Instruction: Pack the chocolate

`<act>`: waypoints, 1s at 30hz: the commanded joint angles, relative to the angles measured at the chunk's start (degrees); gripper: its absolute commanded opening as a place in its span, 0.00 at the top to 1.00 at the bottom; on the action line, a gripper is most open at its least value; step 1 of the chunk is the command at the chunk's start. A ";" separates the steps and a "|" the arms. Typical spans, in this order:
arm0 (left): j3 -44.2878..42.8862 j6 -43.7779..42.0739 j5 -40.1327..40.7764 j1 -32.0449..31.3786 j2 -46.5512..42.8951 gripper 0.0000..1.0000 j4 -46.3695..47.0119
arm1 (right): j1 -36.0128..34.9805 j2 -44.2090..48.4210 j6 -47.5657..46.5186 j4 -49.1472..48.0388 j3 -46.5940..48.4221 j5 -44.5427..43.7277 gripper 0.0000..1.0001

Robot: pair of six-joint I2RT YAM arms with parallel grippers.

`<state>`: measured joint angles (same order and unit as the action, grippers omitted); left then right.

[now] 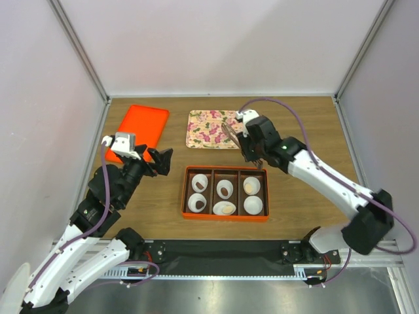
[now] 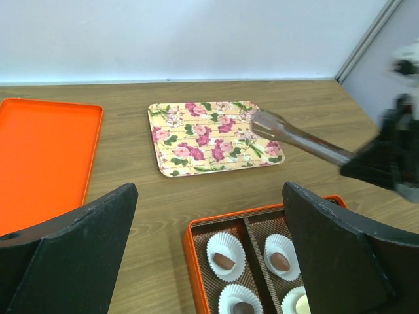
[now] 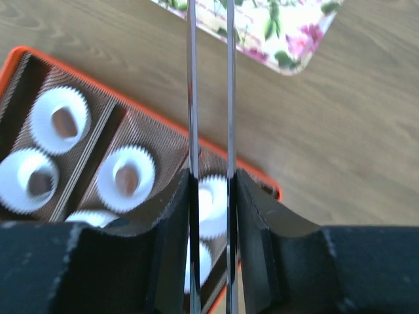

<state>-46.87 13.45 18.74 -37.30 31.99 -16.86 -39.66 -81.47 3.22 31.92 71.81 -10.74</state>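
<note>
1. Right wrist view: my right gripper [image 3: 211, 180] is clamped on the metal tongs [image 3: 192, 98], squeezing the two blades to a narrow gap. The tips run out of frame toward the floral tray [image 3: 275, 26], and I cannot tell whether they carry anything.
2. My left gripper [image 2: 209, 193] hangs with its jaws wide and holds nothing, near the left end of the orange box [image 1: 226, 217].
3. The chocolate [image 3: 63, 121] sits in white paper cups [image 3: 40, 108] inside the box's compartments. Several are dark lumps; two cups hold paler pieces.
4. Risk — the smooth blades could twist or slide between the pads. The tips would then close crooked, and a lump could drop or skid across the wooden table [image 1: 308, 131].
5. Risk — too hard a squeeze would dent a soft piece. A descent off-centre could tip or crumple a light cup, or catch the box rim.
6. Writing: I can read none on the box, the floral tray, the flat orange tray [image 2: 39, 150] or the arms.
</note>
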 commanded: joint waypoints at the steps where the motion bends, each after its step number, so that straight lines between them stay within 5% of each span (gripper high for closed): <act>1: -0.24 -0.27 -1.16 0.47 0.18 0.00 1.57 | -0.59 9.30 6.16 10.25 -1.58 2.12 0.71; 13: -0.06 0.43 -2.48 0.47 0.97 0.00 1.83 | -3.84 34.08 22.08 28.80 -11.34 5.63 0.70; 30: 0.11 0.61 -1.87 0.82 0.44 0.00 1.92 | -14.83 44.47 37.73 41.90 -16.09 8.45 0.68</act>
<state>-46.83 13.50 17.32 -37.19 32.58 -16.84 -53.98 -37.65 38.04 71.26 55.24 -3.09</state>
